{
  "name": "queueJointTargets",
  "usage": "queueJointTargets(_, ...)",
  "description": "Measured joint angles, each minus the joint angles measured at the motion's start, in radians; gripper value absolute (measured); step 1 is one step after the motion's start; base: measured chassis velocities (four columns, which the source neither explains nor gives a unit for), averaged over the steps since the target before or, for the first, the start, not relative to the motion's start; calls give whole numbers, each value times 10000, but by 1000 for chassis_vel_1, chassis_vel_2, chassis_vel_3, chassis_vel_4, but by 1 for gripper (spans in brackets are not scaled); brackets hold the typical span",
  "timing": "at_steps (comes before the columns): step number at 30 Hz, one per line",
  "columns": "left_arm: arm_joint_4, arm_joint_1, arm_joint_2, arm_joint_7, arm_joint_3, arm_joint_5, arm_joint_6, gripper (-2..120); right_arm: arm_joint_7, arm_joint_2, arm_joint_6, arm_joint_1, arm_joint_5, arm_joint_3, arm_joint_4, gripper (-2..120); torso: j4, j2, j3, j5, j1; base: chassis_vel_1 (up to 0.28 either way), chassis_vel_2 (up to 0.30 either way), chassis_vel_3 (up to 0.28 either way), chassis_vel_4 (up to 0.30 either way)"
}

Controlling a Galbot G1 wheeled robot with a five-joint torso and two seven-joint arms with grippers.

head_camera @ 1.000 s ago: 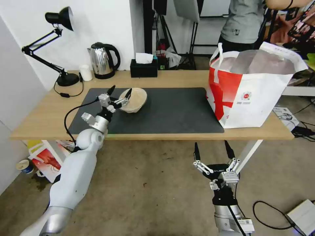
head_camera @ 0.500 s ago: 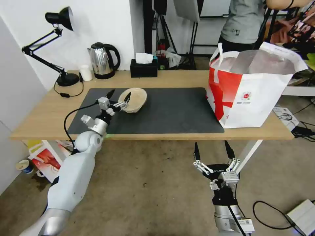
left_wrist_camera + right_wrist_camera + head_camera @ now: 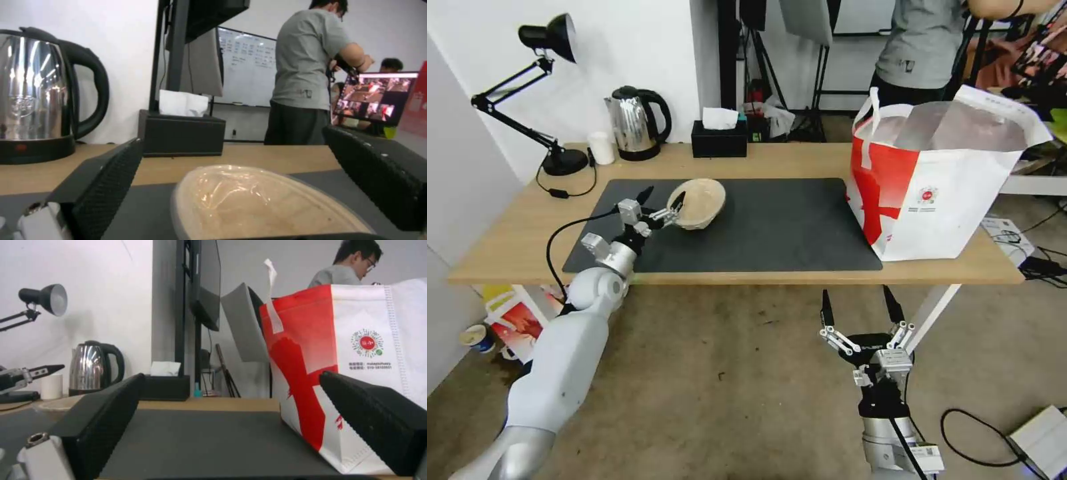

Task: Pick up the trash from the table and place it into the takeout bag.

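Reaching with my left gripper (image 3: 660, 205) spread wide at the near rim of the beige pulp bowl (image 3: 699, 203), I have nothing in hand yet. The bowl sits on the dark mat (image 3: 774, 227) of the table (image 3: 514, 247), well apart from the takeout bag (image 3: 940, 180) at the far right. My right gripper (image 3: 859, 313) is held open in front of the table edge, above the height of its top. I judge this bowl the only trash left to bag.

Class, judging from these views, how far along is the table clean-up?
Done: of the trash, only the beige pulp bowl is seen on the table. In hand: left gripper, jaws open, sits at its rim. Left: grasping it, moving it into the takeout bag. Right gripper is held in front of the table, above the height of its top.
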State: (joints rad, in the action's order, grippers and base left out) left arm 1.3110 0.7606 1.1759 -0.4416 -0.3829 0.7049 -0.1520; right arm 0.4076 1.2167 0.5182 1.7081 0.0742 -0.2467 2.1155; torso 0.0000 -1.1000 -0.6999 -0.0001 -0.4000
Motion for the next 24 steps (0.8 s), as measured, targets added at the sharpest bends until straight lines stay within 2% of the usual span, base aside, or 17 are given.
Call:
queueJointTargets(15, -425, -109, 240, 209, -66, 794, 398, 100, 0, 0, 0, 0, 0, 0, 0, 100, 1, 0, 0, 0, 0, 0, 0, 0, 0)
queueJointTargets(24, -580, -167, 457, 223, -50, 837, 473, 100, 1, 0, 0, 0, 0, 0, 0, 100, 0, 0, 0, 1, 0, 0, 0, 0, 0)
